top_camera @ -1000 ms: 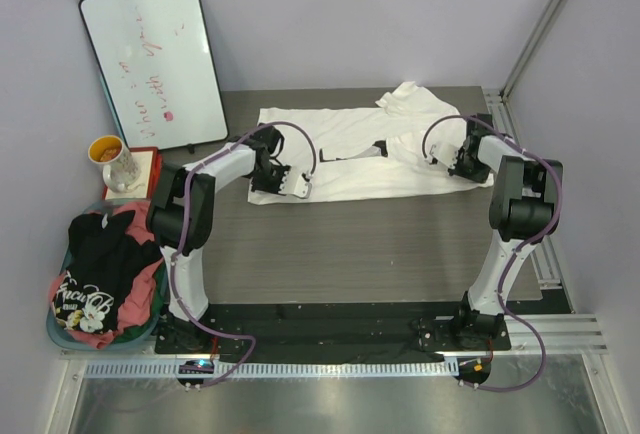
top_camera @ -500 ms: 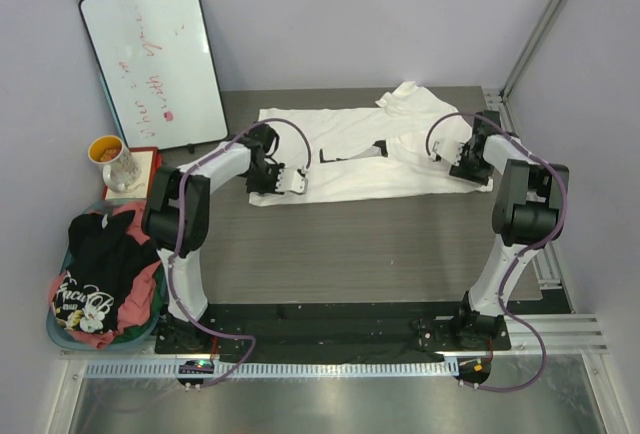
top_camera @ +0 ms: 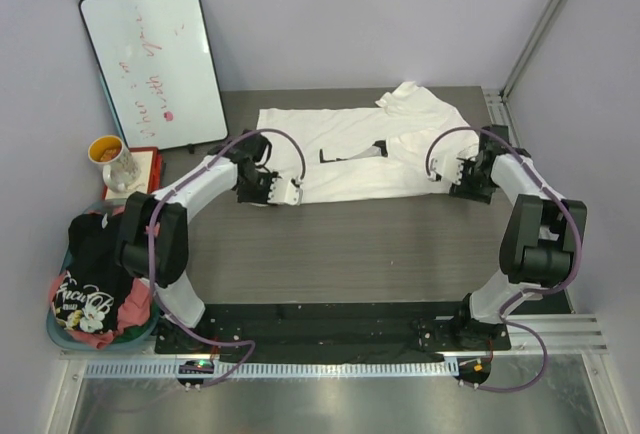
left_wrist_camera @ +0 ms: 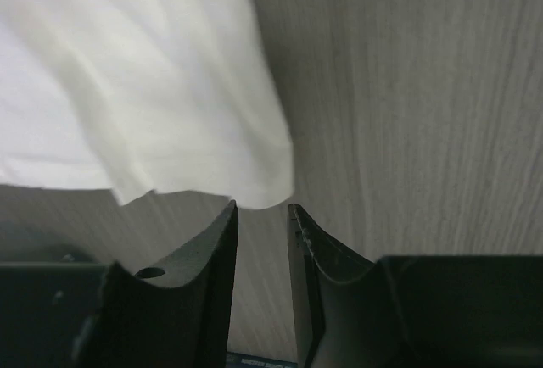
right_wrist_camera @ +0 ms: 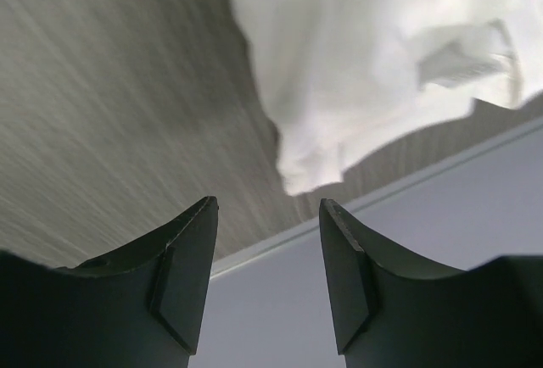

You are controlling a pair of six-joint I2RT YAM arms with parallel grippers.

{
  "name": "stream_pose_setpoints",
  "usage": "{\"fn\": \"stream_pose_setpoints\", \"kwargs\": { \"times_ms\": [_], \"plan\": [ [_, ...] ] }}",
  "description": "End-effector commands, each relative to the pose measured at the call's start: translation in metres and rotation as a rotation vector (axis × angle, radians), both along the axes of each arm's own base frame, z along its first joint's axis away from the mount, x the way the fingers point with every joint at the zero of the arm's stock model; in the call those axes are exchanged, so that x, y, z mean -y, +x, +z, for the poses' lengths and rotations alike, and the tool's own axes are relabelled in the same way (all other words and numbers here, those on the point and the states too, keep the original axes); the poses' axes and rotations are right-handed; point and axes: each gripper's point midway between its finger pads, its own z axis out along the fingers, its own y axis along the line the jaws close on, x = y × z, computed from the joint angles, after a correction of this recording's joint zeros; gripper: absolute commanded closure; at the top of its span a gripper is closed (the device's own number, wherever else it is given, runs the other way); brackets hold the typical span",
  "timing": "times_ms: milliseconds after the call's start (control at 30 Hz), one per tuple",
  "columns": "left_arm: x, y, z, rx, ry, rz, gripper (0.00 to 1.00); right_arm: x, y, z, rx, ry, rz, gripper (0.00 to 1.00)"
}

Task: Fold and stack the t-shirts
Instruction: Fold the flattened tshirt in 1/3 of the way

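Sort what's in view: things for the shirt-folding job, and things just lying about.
For the job: white shirt, black shirt, pink shirt.
Lying about: basket, whiteboard, cup.

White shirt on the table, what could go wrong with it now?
The left claw sits open right at a corner of the white t-shirt, so it might snag the hem and pull the fold apart. By the open right claw, the other corner lies bunched near the edge of the table and could slip off.
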Motion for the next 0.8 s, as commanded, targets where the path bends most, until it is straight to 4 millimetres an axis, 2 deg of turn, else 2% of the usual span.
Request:
{"fn": "stream_pose_setpoints", "kwargs": {
  "times_ms": [0,300,433,633,733,767],
  "plan": [
    [-0.005,-0.016,-0.029,-0.052,0.070,-0.044,0.70,-0.012,-0.021,-0.016,-0.058,0.021,0.073,0.43],
    [0.001,-0.008,-0.041,-0.059,0.065,-0.024,0.71,-0.007,-0.010,-0.037,-0.050,0.012,0.034,0.43],
    [0.001,-0.009,-0.048,-0.074,0.071,-0.012,0.72,-0.007,0.000,-0.051,-0.022,-0.005,0.036,0.43],
    [-0.002,-0.008,-0.062,-0.086,0.094,0.003,0.74,-0.010,0.016,-0.061,0.003,-0.017,0.043,0.43],
    [-0.002,-0.007,-0.064,-0.092,0.098,0.011,0.81,-0.013,0.022,-0.063,0.008,-0.019,0.056,0.43],
    [-0.001,-0.007,-0.065,-0.093,0.098,0.011,0.90,-0.015,0.023,-0.066,0.000,-0.021,0.064,0.43]
  ]
}}
